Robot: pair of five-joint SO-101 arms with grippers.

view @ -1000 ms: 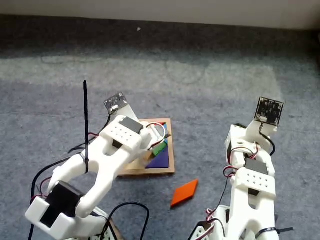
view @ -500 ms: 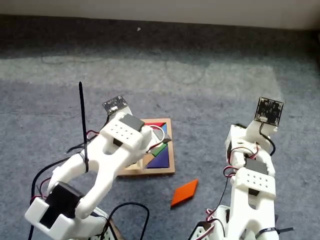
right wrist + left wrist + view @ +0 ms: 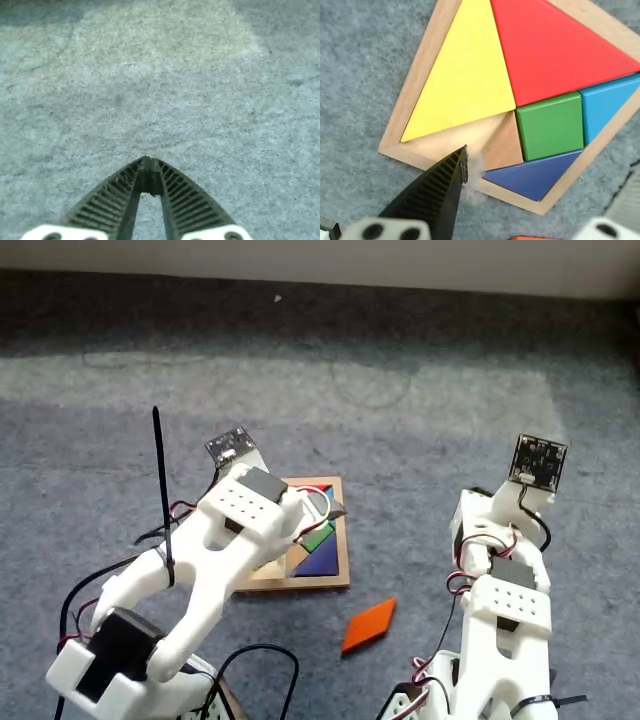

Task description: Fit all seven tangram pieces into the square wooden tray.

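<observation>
The square wooden tray (image 3: 420, 65) lies under my left arm (image 3: 245, 515). It holds a large yellow triangle (image 3: 462, 80), a large red triangle (image 3: 555, 50), a green square (image 3: 550, 125), a light blue triangle (image 3: 610, 107), a dark blue triangle (image 3: 535, 175) and a small tan triangle (image 3: 502, 145). A bare slot (image 3: 450, 140) runs beneath the yellow piece. My left gripper (image 3: 545, 167) hangs open and empty above that corner, one black finger (image 3: 442, 187) over the rim. An orange parallelogram (image 3: 369, 625) lies on the carpet beside the tray (image 3: 346, 540). My right gripper (image 3: 146, 165) is shut and empty over bare carpet.
Grey carpet (image 3: 420, 410) covers the whole work area, with open room beyond the tray and between the arms. A thin black strap (image 3: 160, 470) stands up from the left arm. The right arm (image 3: 505, 580) stands well right of the orange piece.
My left arm has barely moved over the tray, covering the coloured pieces much as before. The right arm and the orange parallelogram have not moved.
</observation>
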